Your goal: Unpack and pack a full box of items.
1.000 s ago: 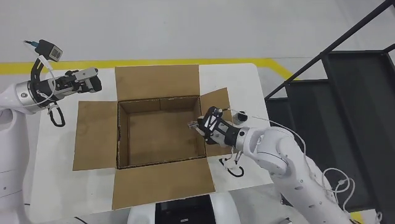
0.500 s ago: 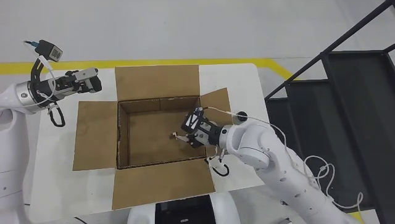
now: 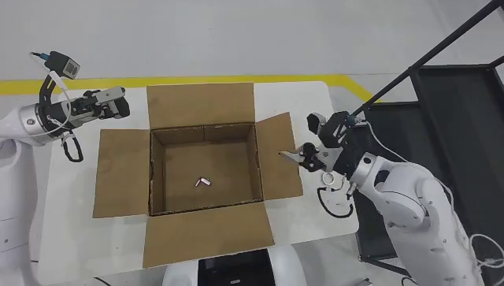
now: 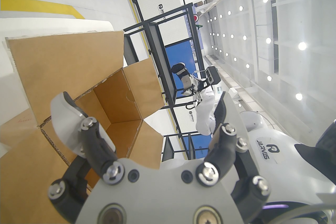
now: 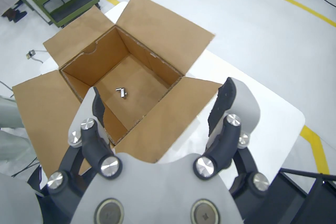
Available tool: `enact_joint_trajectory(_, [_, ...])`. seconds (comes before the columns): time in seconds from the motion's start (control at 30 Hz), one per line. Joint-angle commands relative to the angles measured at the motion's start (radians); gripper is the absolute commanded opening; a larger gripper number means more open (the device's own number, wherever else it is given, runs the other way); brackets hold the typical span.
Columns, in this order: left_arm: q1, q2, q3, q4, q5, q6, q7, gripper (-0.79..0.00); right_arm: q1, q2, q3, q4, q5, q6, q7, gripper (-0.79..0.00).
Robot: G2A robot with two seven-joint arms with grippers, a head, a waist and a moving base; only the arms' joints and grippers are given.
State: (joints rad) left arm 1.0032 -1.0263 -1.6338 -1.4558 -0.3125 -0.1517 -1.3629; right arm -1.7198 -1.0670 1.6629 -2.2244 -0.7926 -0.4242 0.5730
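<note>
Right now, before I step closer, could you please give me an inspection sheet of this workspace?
Surface: white table, the box stands on it.
Job's things: box open, four flaps spread; one small item lies on its floor.
Clutter: a small round white item on the table by the right claw.
Claws: left claw open, holding nothing, by the table's far left corner; right claw open, holding nothing, at the right flap's outer edge.
Cables: a black loop hangs at the left wrist, another at the right wrist.
Surroundings: yellow line on the floor behind the table; black rack beside it on the right.
</note>
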Motion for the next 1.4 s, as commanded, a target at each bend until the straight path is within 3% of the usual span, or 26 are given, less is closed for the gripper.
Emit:
enact_joint_trajectory(0.0, [0.0, 0.0, 0.0, 0.0, 0.0, 0.0, 0.0, 0.0, -0.047, 0.0, 0.062, 0.007, -0.017, 0.046, -0.017, 0.0])
enact_joint_trajectory(0.2, [0.0, 0.0, 0.0, 0.0, 0.0, 0.0, 0.0, 0.0, -0.174, -0.006, 0.119, 0.071, -0.124, 0.167, -0.072, 0.0])
enact_joint_trajectory(0.5, [0.0, 0.0, 0.0, 0.0, 0.0, 0.0, 0.0, 0.0, -0.252, -0.013, 0.049, 0.225, -0.304, 0.254, -0.067, 0.0])
enact_joint_trajectory(0.73, [0.0, 0.0, 0.0, 0.0, 0.0, 0.0, 0.0, 0.0, -0.156, -0.023, -0.043, 0.375, -0.304, 0.353, 0.04, 0.0])
enact_joint_trajectory(0.87, [0.0, 0.0, 0.0, 0.0, 0.0, 0.0, 0.0, 0.0, -0.071, -0.035, -0.09, 0.455, -0.228, 0.441, 0.067, 0.0])
enact_joint_trajectory(0.97, [0.0, 0.0, 0.0, 0.0, 0.0, 0.0, 0.0, 0.0, -0.026, -0.042, -0.107, 0.496, -0.181, 0.485, 0.078, -0.345])
enact_joint_trajectory(1.0, [0.0, 0.0, 0.0, 0.0, 0.0, 0.0, 0.0, 0.0, -0.016, -0.044, -0.108, 0.505, -0.153, 0.498, 0.074, -0.425])
enact_joint_trajectory(1.27, [0.0, 0.0, 0.0, 0.0, 0.0, 0.0, 0.0, 0.0, -0.021, -0.047, -0.093, 0.532, -0.108, 0.531, 0.093, -0.551])
enact_joint_trajectory(1.37, [0.0, 0.0, 0.0, 0.0, 0.0, 0.0, 0.0, 0.0, -0.03, -0.047, -0.084, 0.534, -0.103, 0.549, 0.102, -0.56])
